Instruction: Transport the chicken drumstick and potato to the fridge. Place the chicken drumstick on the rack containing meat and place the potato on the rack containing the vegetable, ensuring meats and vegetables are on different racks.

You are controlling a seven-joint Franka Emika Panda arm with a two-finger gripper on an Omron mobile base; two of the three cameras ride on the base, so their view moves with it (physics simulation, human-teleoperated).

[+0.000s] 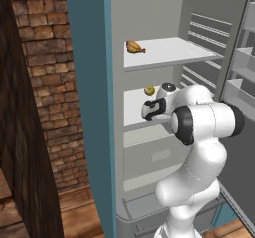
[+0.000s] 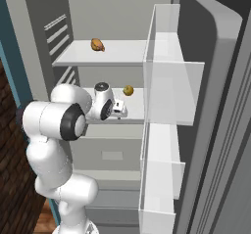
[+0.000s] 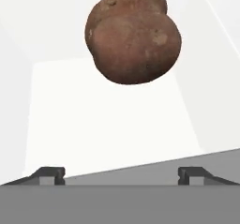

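Potato (image 3: 133, 35) top cut off; gripper (image 3: 121, 174) fingertips apart.

**A rendered home kitchen, seen at an open fridge**

A tall fridge (image 1: 89, 82) with a teal side panel stands open, showing white shelves, a drawer and door bins. Food lies on the shelves: an orange-yellow meat piece (image 1: 134, 47), a yellow vegetable (image 1: 149, 89), and a brown potato (image 3: 133, 33) just ahead of the fingertips (image 3: 49, 174). A red brick wall (image 1: 47, 82) and wood floor (image 1: 79, 217) adjoin it.
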